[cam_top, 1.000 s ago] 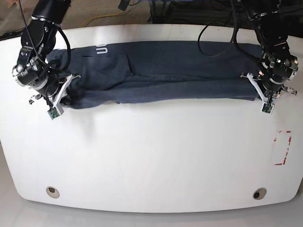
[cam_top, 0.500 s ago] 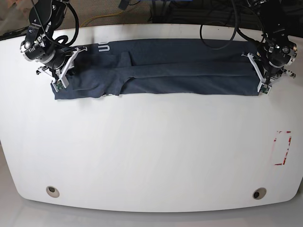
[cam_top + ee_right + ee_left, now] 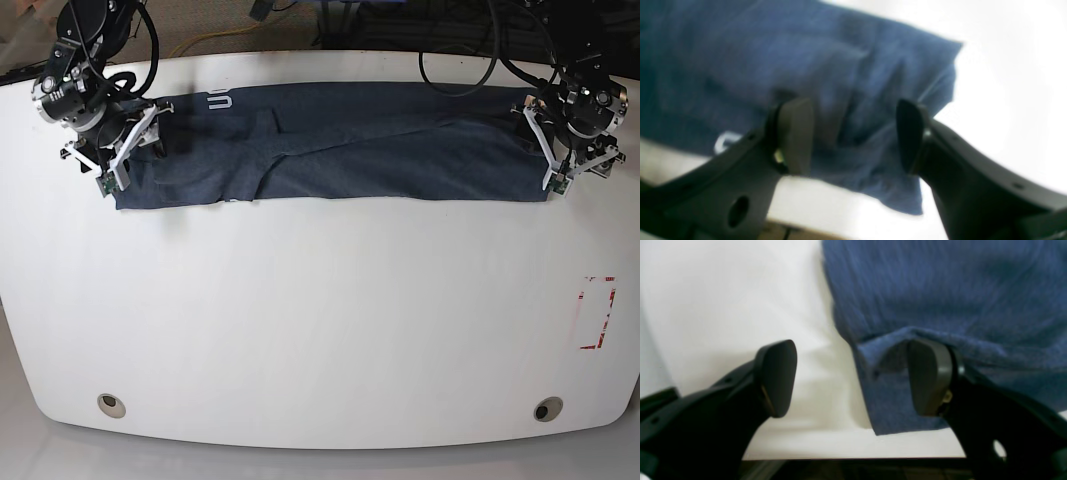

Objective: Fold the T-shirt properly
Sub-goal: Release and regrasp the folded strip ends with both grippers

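Across the white tabletop's (image 3: pixel 320 330) far edge lies the dark navy cotton T-shirt (image 3: pixel 340 145), a long folded band; both hands, left (image 3: pixel 565 160) and right (image 3: pixel 105 150), gape empty at its ends. Soft, limp cloth, so pinch the corners.

We see our right hand (image 3: pixel 853 136) with its two dark fingers (image 3: pixel 796 136) spread apart, nothing clamped between them. Beyond them lies the blue T-shirt (image 3: pixel 780 63), rumpled at its corner, on the white surface (image 3: pixel 1007 100). A bit of white lettering (image 3: pixel 725 140) shows beside the left-side finger. The picture is blurred.
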`<state>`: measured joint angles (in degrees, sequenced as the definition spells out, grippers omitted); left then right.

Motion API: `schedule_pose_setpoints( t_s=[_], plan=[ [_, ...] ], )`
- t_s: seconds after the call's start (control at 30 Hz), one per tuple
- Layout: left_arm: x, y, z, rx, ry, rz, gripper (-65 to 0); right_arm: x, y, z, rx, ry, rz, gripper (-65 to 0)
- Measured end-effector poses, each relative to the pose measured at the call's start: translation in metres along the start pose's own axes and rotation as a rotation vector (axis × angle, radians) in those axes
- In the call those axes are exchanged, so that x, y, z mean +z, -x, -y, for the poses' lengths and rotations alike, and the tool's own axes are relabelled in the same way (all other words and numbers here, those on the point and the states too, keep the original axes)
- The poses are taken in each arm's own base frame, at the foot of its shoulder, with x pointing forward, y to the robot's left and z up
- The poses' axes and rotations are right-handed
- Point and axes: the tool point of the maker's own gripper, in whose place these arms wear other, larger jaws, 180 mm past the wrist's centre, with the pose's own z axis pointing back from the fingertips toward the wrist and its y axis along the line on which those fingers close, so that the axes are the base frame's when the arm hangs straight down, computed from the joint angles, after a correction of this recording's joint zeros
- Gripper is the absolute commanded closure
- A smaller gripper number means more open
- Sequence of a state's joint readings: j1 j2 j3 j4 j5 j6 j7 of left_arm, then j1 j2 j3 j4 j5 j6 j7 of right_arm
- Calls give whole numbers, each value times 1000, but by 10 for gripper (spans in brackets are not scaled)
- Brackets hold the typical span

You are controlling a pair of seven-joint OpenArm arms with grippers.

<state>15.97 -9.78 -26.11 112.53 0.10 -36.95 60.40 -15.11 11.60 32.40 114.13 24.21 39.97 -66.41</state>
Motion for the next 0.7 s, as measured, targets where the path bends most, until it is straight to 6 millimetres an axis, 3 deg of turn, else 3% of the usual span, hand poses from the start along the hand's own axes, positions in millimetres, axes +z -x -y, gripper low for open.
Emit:
schedule_pose_setpoints(
  t_s=[0.1, 0.2, 0.33, 0.53, 0.7],
  plan=[
    [-2, -11, 0, -1, -2, 21, -471, -3, -23, -5, -13, -41, 77, -379],
    [-10, -24, 9, -24, 28, 36, -469, -13, -33, -4, -41, -66, 89, -379],
    [-20, -25, 32, -39, 100, 35, -469, -35, -20, -2, -119, -96, 22, -379],
    [-38, 3, 39, -19, 145, -60, -469, -56, 4, -6, -183, -133, -61, -379],
    [-46, 5, 37, 1, 167, -36, -469, -51, 18, 25, -181, -4, -78, -379]
  ],
)
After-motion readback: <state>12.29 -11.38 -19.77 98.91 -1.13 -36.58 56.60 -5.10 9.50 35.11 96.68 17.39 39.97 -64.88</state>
